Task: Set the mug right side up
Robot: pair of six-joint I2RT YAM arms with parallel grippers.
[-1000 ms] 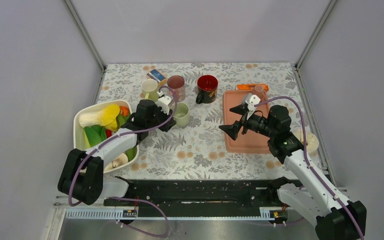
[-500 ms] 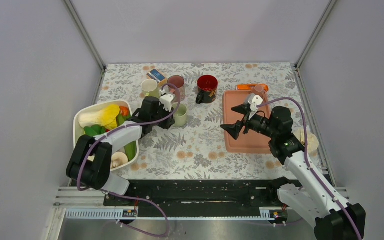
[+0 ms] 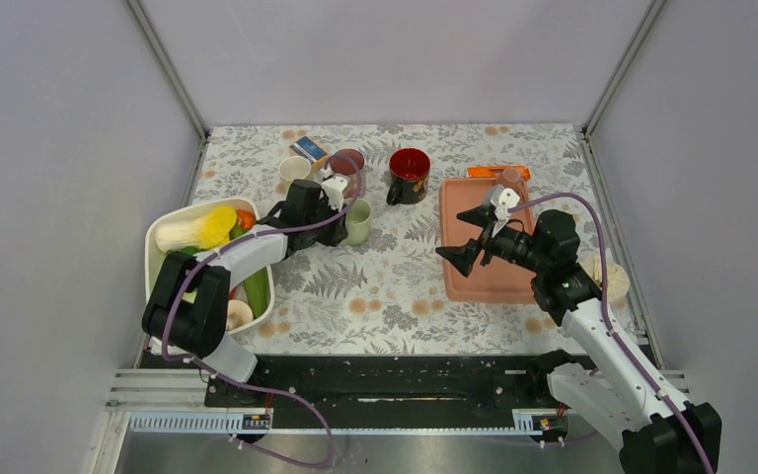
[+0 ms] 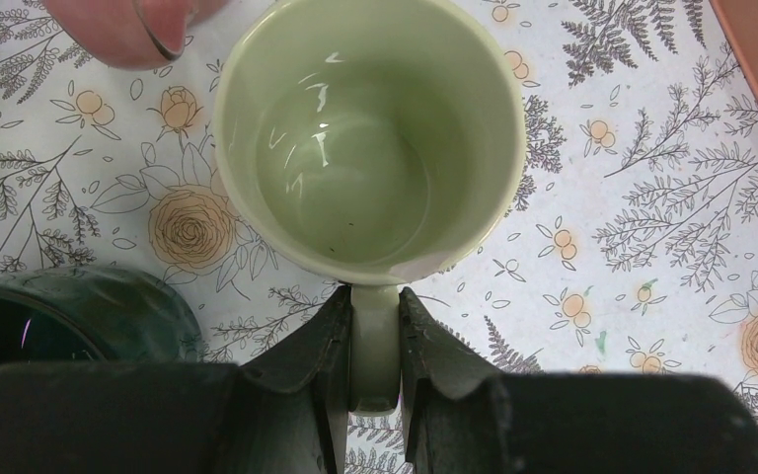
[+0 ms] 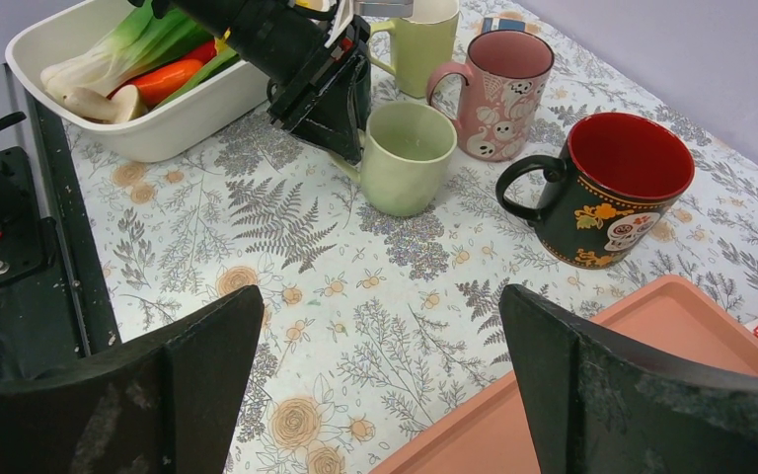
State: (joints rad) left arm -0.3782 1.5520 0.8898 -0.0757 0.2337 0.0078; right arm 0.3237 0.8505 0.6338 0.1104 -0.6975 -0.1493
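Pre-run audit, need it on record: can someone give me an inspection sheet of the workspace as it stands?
Surface: floral table, no spills seen.
Job's things: green mug upright, mouth up, empty.
Clutter: pink mug, black-and-red mug and cream mug, all upright; white tub of vegetables; pink tray; small box.
Grippers: left gripper shut on the green mug's handle; right gripper open, holding nothing.
Cables: purple cable along each arm, no snag seen.
Surroundings: grey walls, metal frame posts.
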